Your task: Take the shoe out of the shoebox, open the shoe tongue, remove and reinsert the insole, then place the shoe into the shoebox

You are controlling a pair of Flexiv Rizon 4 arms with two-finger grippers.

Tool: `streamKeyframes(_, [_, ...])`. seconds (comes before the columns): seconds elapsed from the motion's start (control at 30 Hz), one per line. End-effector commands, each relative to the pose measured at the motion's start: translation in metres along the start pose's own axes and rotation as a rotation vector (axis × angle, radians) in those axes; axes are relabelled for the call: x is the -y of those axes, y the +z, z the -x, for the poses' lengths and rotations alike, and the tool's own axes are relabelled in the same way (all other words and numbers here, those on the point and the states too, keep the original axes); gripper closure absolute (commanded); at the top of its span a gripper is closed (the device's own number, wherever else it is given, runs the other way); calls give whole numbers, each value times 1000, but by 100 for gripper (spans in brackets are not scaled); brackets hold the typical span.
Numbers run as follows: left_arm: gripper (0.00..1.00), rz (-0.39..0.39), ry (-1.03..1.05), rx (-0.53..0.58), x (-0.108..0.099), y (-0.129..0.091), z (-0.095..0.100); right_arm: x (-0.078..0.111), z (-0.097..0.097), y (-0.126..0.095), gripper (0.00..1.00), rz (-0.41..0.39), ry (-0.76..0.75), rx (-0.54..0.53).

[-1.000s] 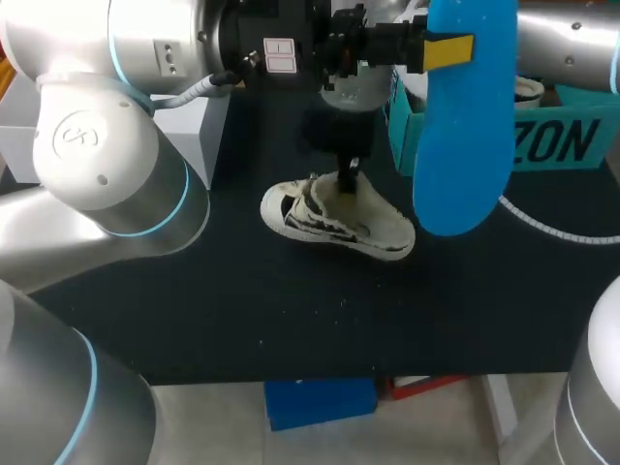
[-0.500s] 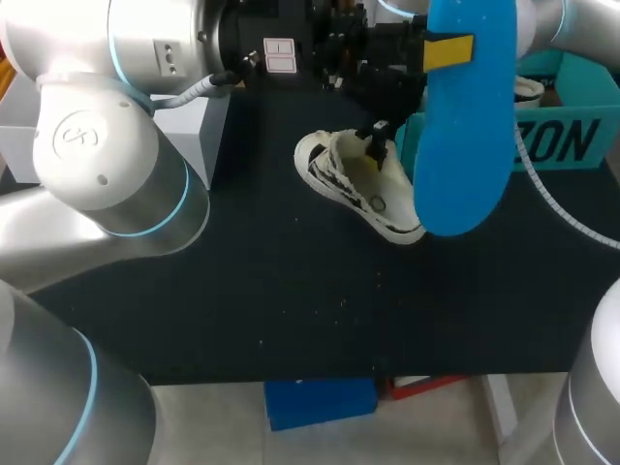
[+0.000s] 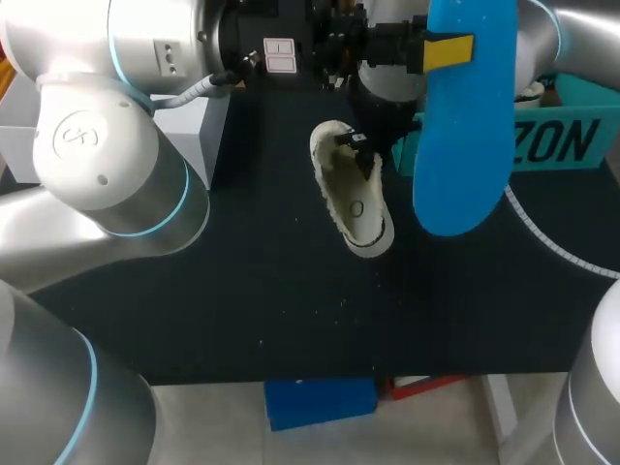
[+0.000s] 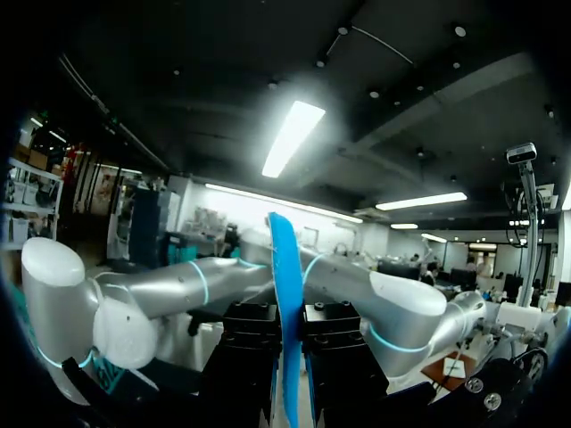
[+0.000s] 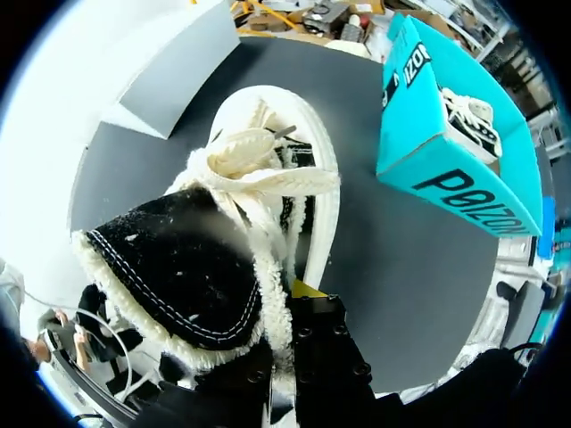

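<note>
A white, black-patterned shoe (image 3: 354, 203) is held tilted over the black table, heel toward the front edge. My right gripper (image 3: 356, 145) is shut on its collar near the laces. In the right wrist view the fleece-lined black collar of the shoe (image 5: 205, 267) sits in the right gripper (image 5: 287, 308), with the laces ahead of it. My left gripper (image 3: 426, 48) reaches across from the left, shut on a blue insole (image 3: 463, 126) that hangs high beside the shoe. The left wrist view shows that insole (image 4: 285, 303) edge-on, pinched in the left gripper (image 4: 288, 357).
A teal shoebox (image 3: 567, 140) stands at the back right; another shoe (image 5: 468, 111) lies inside the shoebox (image 5: 428, 152). A grey box (image 3: 189, 131) sits at the back left, also seen as the grey box (image 5: 169, 67) beyond the toe.
My right gripper has lifted the shoe from lying on its side and swung it round, heel now toward the front. The blue insole and left gripper have stayed put.
</note>
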State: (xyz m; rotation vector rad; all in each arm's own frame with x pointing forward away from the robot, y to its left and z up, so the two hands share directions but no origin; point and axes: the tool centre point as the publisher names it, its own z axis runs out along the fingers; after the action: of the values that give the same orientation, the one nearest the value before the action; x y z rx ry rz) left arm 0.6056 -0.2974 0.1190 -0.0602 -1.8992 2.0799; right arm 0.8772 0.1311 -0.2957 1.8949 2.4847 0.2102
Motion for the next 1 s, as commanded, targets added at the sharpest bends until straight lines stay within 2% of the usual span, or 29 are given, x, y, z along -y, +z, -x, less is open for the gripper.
streamKeyframes(0.03, [100,-1,1,3,-1,2,0,3,-9,8,100,47,148,61])
streamKeyframes(0.4, [100,-1,1,3,-1,2,0,0,-14,46,100,-9,136,89])
streamKeyframes(1.0, [100,-1,1,3,-1,2,0,-9,-1,83,100,-69,247,86])
